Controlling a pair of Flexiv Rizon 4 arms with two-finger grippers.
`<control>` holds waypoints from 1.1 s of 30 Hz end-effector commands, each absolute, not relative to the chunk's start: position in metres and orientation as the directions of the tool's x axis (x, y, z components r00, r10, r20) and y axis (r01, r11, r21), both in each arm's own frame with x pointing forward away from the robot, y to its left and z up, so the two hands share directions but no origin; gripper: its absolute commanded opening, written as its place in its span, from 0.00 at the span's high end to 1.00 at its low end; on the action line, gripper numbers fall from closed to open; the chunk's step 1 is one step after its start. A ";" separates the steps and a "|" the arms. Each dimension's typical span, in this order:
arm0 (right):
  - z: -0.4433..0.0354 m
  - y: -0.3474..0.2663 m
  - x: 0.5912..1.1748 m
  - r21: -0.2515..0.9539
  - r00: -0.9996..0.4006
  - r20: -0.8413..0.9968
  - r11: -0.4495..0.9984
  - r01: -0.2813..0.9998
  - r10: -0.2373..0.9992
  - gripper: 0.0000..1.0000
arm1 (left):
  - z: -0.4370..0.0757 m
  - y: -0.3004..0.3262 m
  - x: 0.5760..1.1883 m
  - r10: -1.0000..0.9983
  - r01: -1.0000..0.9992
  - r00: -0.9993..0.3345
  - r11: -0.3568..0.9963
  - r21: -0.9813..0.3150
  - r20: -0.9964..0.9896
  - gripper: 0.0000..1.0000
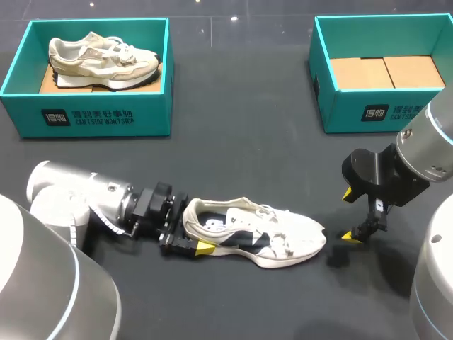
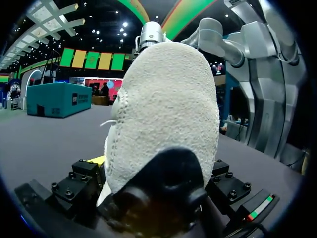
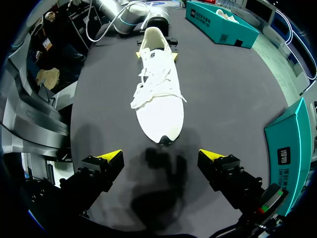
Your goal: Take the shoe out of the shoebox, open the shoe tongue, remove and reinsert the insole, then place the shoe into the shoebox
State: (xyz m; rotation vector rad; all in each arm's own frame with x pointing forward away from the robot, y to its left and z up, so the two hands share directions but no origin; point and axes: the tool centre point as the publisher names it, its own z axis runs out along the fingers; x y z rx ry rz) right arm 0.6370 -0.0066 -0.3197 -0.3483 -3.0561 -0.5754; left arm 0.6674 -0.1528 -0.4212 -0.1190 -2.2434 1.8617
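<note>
A white shoe [image 1: 255, 237] lies on its sole on the dark table, toe pointing right, laces loose. My left gripper [image 1: 190, 239] reaches in from the left and is shut on its heel; one yellow fingertip [image 1: 205, 247] presses the near side. In the left wrist view the fuzzy heel [image 2: 163, 114] fills the space between the fingers, and one yellow tip [image 2: 96, 159] shows beside it. My right gripper [image 1: 350, 214] hangs open just right of the toe, holding nothing. From the right wrist, the shoe [image 3: 158, 94] stretches away ahead of that open gripper [image 3: 161, 157].
An open teal shoebox [image 1: 386, 117] with a bare cardboard floor stands at the back right, also seen beside the right gripper [image 3: 292, 144]. A second teal box [image 1: 88, 117] at the back left holds a beige shoe [image 1: 102, 60].
</note>
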 end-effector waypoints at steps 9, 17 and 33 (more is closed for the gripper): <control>-0.320 -0.007 0.636 0.359 -0.975 0.051 0.907 0.219 0.215 0.00 | -0.419 -0.150 0.659 0.096 -0.096 -0.988 0.218 -0.971 0.119 1.00; -0.320 -0.007 0.636 0.359 -0.975 0.051 0.907 0.219 0.215 0.00 | -0.419 -0.150 0.665 0.082 -0.094 -0.990 0.221 -0.971 0.115 1.00; -0.320 -0.007 0.636 0.359 -0.975 0.051 0.907 0.219 0.215 0.00 | -0.419 -0.150 0.666 0.081 -0.095 -0.990 0.224 -0.970 0.116 1.00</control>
